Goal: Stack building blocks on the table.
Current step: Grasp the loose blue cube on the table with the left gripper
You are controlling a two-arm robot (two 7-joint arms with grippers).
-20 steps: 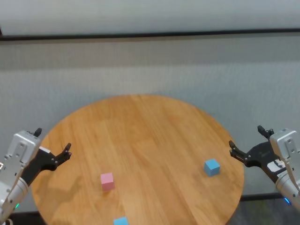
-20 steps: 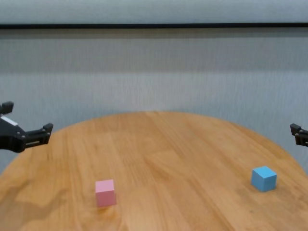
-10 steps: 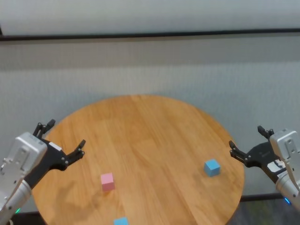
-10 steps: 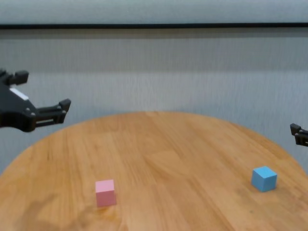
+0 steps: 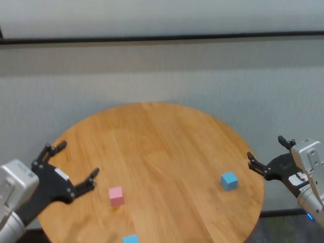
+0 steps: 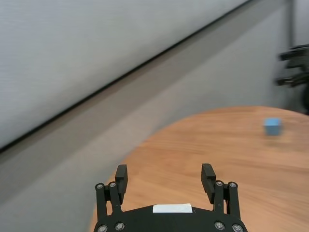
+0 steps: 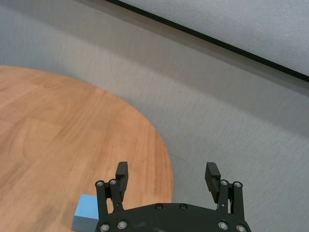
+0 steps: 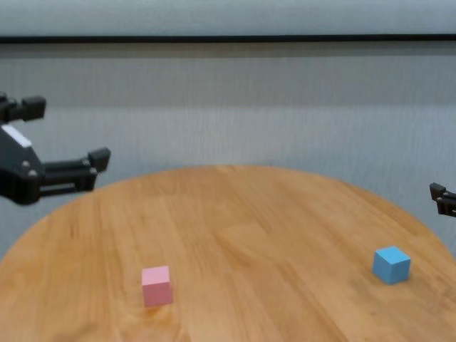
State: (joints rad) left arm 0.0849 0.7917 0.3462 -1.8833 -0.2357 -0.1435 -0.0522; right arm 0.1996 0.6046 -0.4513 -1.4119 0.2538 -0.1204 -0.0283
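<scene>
Left hand (image 5: 71,172) spread wide, empty, above the bench (image 5: 162,131) near the pink block (image 5: 116,195). Right hand (image 5: 264,157) spread too, parked off the edge beside a blue block (image 5: 229,180); second blue block (image 5: 130,239) at the near edge. Center fingers squarely over pink, descend straight, then close.
</scene>
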